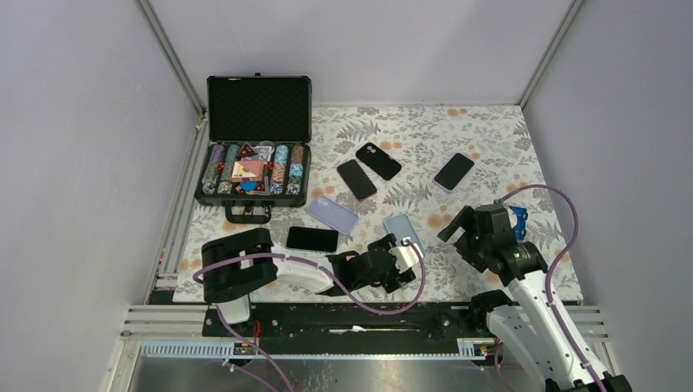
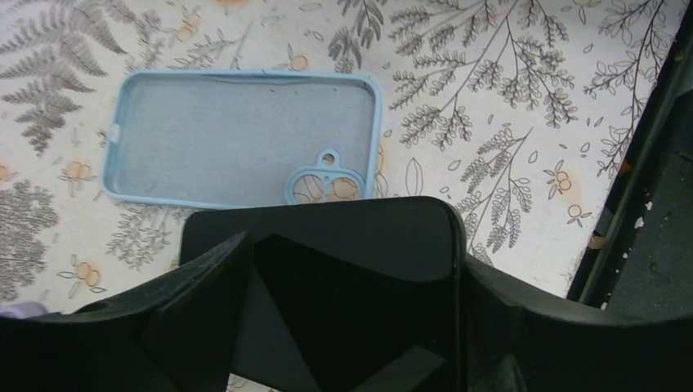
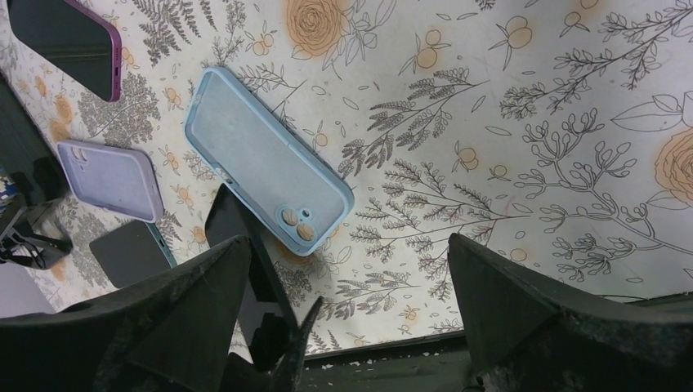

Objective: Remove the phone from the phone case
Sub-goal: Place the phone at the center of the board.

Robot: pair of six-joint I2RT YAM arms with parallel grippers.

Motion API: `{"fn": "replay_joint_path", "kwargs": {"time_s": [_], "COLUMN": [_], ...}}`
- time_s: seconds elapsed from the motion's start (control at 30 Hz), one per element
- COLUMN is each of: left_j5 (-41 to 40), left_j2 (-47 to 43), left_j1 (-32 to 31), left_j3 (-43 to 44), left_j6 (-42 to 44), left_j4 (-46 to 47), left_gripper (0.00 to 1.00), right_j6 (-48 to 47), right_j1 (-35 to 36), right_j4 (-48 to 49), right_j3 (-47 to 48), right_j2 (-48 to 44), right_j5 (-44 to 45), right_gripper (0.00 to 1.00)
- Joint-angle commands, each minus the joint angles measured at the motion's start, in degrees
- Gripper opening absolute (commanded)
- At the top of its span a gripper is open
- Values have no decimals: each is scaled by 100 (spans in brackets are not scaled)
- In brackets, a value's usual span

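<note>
Since the blue case [image 2: 237, 131] lies empty, the removal itself looks done, and what remains is setting the phone [image 2: 351, 224] down safely.

Largest on the floral table [image 1: 490, 139] is the chip case [image 1: 258, 106], open at the far left and no part of this job.

At the near edge, right of centre, the right gripper [image 3: 347, 245] hangs with its 2 fingers spread wide and nothing between them. The left gripper [image 2: 355, 253] reaches low across the near middle, fingers partly apart with the phone between them. Its right finger looks to touch the phone's edge, but I cannot tell whether that is a grip or mere contact.

The blue case sits inside-up, its long axis running far-left to near-right and its camera cut-out at the near end. A lilac case [image 1: 332, 215] lies to its left.

The phone sits just near of the blue case. I judge it rigid, fairly weighty for its size, slick on its dark glossy face and liable to crack if dropped. It is best pinched across its 2 long edges near the middle. Only 1 straight edge and 2 rounded corners show, that edge roughly parallel to the case's long side. The fingers hide the rest, so its long axis is uncertain.
</note>
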Motion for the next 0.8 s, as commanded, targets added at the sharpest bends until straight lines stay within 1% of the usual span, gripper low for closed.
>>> {"fn": "replay_joint_path", "kwargs": {"time_s": [0.0,0.27,0.33,0.4,0.53,0.77], "left_j5": [1251,1188,1099,1086,1126,976], "left_j2": [601,513,396,234,-66,-407], "left_j1": [-48,-48,-48,-40,-39,-39], "left_j3": [-356,-451,-508,-570,-654,-776], "left_j6": [-1109,-1397,-1432,-1432,-1483,-1595], "left_j4": [-1869,-1798,-1788,-1772,-1745,-1757], "left_gripper": [77,79,82,86,91,94], "right_j6": [-129,-195,-212,-208,-219,-144], "right_j1": [-31,-29,-31,-28,-33,-30], "right_j4": [15,13,11,-16,-11,-2], "right_j3": [310,449,465,459,432,378], "right_j2": [119,158,134,108,72,109], "right_j5": [47,-130,-165,-152,-126,-161], "right_gripper": [98,99,100,100,100,100]}}
